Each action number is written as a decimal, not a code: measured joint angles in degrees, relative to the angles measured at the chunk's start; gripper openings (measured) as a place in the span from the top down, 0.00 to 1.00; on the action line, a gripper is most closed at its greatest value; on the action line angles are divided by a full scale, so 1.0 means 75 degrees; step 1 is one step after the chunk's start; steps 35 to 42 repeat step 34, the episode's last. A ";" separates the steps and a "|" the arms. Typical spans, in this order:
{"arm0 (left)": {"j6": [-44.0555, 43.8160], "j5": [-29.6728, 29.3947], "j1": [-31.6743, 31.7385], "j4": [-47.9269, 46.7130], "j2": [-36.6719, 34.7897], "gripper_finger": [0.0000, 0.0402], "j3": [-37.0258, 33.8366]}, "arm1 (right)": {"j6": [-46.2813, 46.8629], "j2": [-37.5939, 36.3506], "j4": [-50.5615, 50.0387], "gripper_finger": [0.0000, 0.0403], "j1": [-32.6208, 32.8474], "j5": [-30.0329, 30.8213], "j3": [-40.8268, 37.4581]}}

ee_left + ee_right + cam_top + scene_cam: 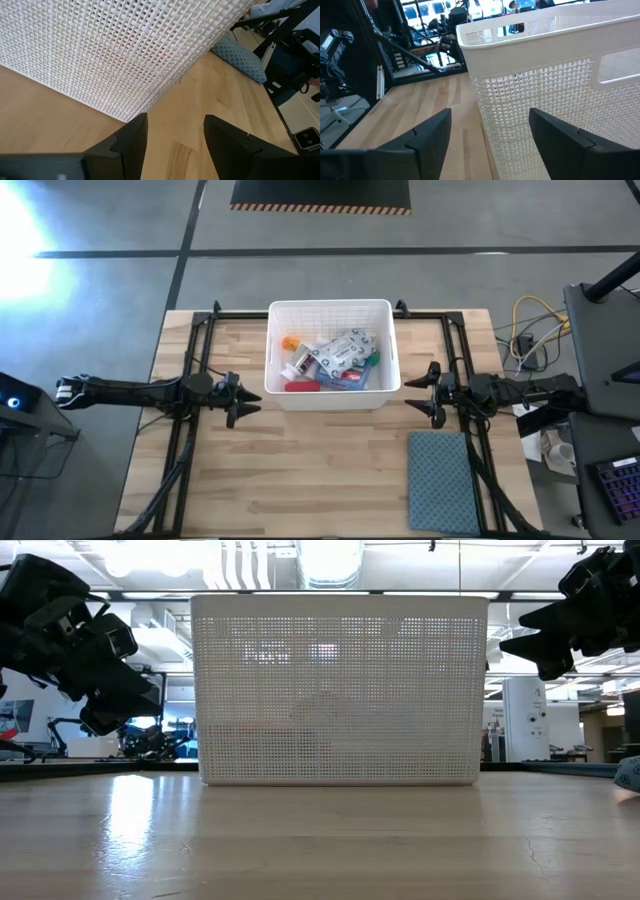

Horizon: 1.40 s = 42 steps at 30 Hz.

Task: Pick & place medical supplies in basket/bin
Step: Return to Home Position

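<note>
The white perforated bin [332, 308] stands on its base at the table's far middle, also seen in the low view [338, 690]. Inside lie the supplies: an orange vial [290, 341], a white bottle [297, 360], a grey patterned pack [344, 352], a green roll [373, 361] and a red tube [301, 386]. My left gripper [243, 401] hovers open just left of the bin's near left corner, my right gripper [420, 393] open just right of its near right corner. Both wrist views show the bin's wall [115, 50] [530, 95] close ahead of empty fingers.
A teal-grey cloth mat [445, 480] lies flat on the table's near right part. Black frame rails [190, 430] run along the table on both sides. Bare wood [320, 470] stretches between the bin and the near edge. Cables and equipment sit past the right edge.
</note>
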 joint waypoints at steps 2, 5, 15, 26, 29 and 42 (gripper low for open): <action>0.0000 0.0000 -0.0003 0.0000 0.0000 0.56 0.0000 | 0.0000 0.0002 0.0000 0.36 0.0000 0.0000 0.0000; 0.0000 0.0000 -0.0003 0.0000 0.0000 0.56 0.0000 | 0.0000 0.0002 0.0000 0.35 -0.0002 0.0000 0.0000; 0.0000 0.0000 -0.0003 0.0000 0.0000 0.56 0.0000 | 0.0000 0.0002 -0.0003 0.38 -0.0001 -0.0003 0.0000; 0.0000 -0.0002 -0.0001 0.0000 0.0000 0.56 0.0000 | 0.0000 0.0002 -0.0002 0.35 -0.0002 -0.0001 0.0000; 0.0000 -0.0001 -0.0003 0.0001 0.0000 0.56 0.0000 | 0.0000 0.0002 0.0000 0.35 0.0000 0.0000 0.0000; 0.0000 -0.0003 -0.0003 0.0000 -0.0003 0.56 0.0000 | 0.0000 0.0002 -0.0001 0.37 0.0000 -0.0001 0.0000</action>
